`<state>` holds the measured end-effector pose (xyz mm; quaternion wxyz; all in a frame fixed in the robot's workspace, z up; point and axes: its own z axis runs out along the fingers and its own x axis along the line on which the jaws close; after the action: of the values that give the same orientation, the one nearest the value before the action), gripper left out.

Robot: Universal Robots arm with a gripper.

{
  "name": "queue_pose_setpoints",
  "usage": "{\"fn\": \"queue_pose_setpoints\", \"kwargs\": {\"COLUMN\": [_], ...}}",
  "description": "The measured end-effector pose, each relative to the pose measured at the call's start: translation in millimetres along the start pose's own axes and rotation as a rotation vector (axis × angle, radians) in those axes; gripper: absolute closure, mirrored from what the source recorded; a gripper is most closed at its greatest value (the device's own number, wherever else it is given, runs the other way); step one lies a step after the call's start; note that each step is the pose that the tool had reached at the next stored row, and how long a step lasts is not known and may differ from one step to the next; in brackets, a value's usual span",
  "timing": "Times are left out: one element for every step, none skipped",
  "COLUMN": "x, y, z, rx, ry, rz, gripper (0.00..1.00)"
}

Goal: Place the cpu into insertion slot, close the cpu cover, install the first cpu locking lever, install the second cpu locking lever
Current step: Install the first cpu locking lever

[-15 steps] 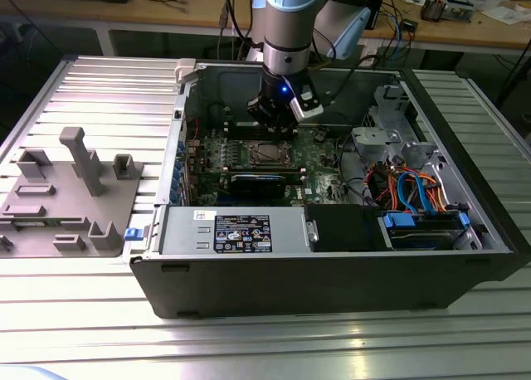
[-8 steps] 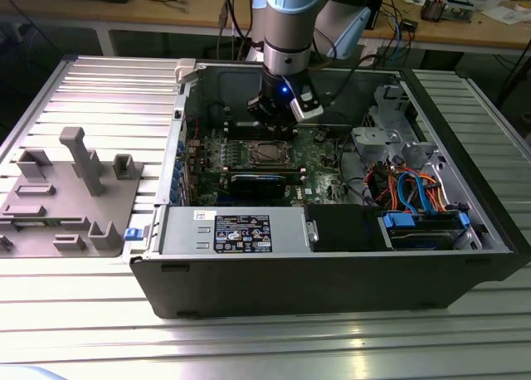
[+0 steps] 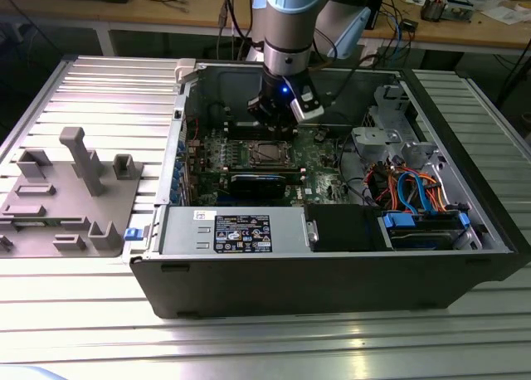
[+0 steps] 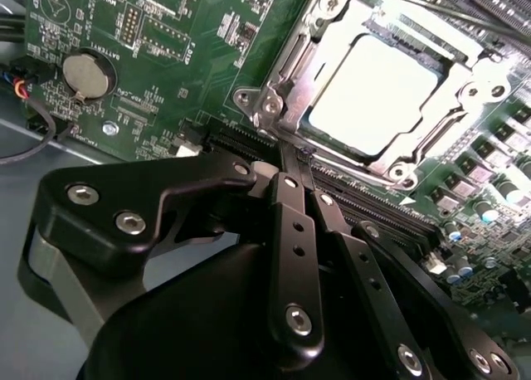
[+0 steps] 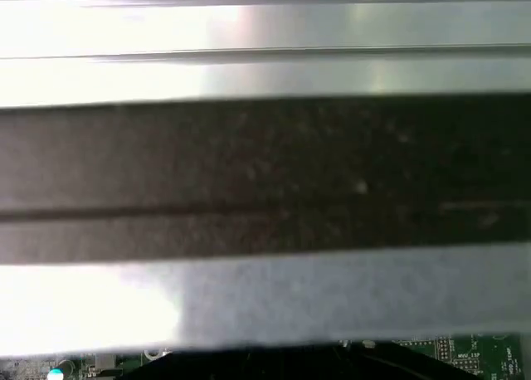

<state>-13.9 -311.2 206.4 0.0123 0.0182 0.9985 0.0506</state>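
Note:
In the second wrist view the cpu (image 4: 373,90) lies flat in the insertion slot, its pale metal top showing through the window of the cpu cover (image 4: 328,40). The cover lies down over it. My gripper (image 4: 297,160) has its two black fingers pressed together, tips just beside the socket's corner (image 4: 270,104). I cannot tell whether the tips touch a locking lever. In the exterior view the gripper (image 3: 276,129) hangs inside the open computer case just behind the socket (image 3: 261,153).
Green motherboard (image 4: 166,31) with a coin battery (image 4: 87,73) and long slots (image 4: 373,206) beside the socket. The case holds a power supply (image 3: 236,231), a black card (image 3: 257,183) and a drive cage with blue cables (image 3: 415,197). A grey fixture tray (image 3: 66,197) lies at the exterior view's left.

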Motion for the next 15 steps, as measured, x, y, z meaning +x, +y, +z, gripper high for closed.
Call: {"fn": "queue_pose_setpoints", "kwargs": {"x": [0.0, -0.1, -0.1, -0.1, -0.1, -0.1, -0.1, -0.1, -0.1, -0.1, -0.1, -0.1, -0.1, -0.1, -0.1], "y": [-1.1, -2.1, -2.6, -2.8, -2.8, -2.8, -2.9, -2.9, -2.9, -2.9, -3.1, -3.2, -3.2, -3.2, -3.2], "z": [-0.1, -0.2, -0.2, -0.2, -0.2, -0.3, -0.3, -0.3, -0.3, -0.3, -0.3, -0.3, -0.3, -0.3, -0.3], "rx": [0.0, 0.0, -0.0001, -0.0002, -0.0001, 0.0, 0.0001, 0.0001, 0.0, 0.0, 0.0, 0.0, 0.0, 0.0, 0.0], "ry": [0.0, 0.0, -0.0001, -0.0001, -0.0001, -0.0001, 0.0, 0.0, 0.0, -0.0001, -0.0001, -0.0001, 0.0, 0.0, 0.0], "rz": [0.0, 0.0, 0.0, 0.0, 0.0, 0.0, 0.0, 0.0, 0.0, 0.0, 0.0, 0.0, 0.0, 0.0, 0.0], "gripper": [0.89, 0.89, 0.89, 0.89, 0.89, 0.89, 0.89, 0.89, 0.89, 0.89, 0.89, 0.89, 0.89, 0.89, 0.89]}}
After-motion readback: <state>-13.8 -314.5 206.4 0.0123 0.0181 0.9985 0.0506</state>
